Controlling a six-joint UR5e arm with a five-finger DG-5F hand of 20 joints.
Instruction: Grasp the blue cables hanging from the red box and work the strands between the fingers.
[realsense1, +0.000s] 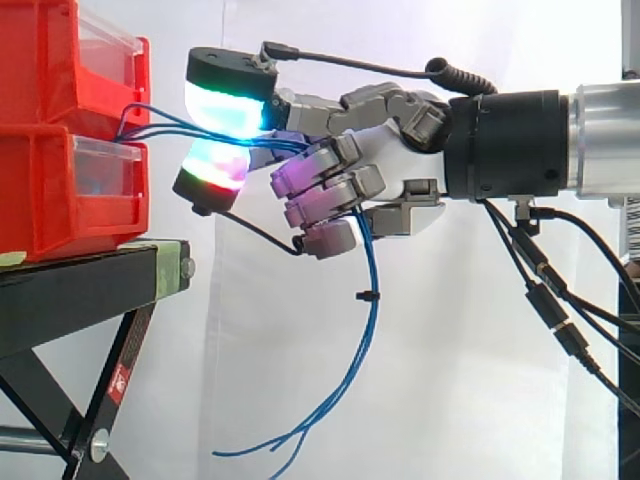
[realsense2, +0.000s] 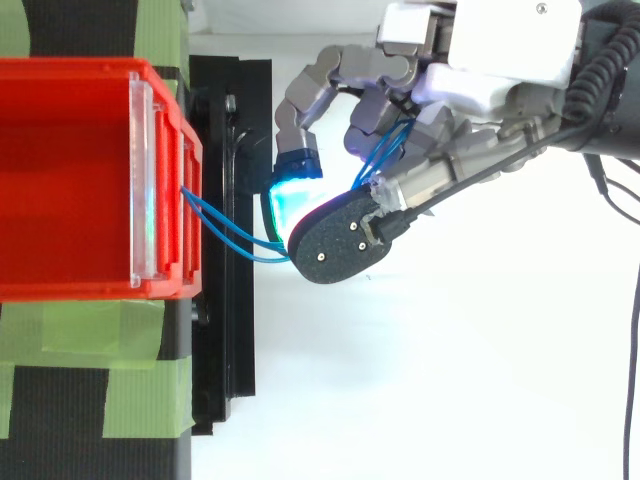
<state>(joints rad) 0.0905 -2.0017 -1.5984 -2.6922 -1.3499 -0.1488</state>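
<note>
Two red boxes sit stacked at the left on a black stand (realsense1: 90, 285), the upper red box (realsense1: 50, 60) resting on the lower red box (realsense1: 60, 190), each with a clear front panel. The blue cables (realsense1: 375, 300) come out at the front of the boxes, about where the two meet, and run across the gap to the right into the hand (realsense1: 400, 170). The hand is closed on them. The strands pass between two thick glowing fingertips (realsense1: 225, 105), one above and one below, and then through the curled fingers nearer the palm. From there the cables drop under the hand in a long loose curve, and their free ends hang in the air beside the stand's legs. From above, the strands leave the box front as two thin loops and reach the cyan-lit pad just beside the stand. Strips of green tape (realsense2: 90, 330) lie across the stand's top, and a white curtain (realsense1: 450, 350) hangs behind.
</note>
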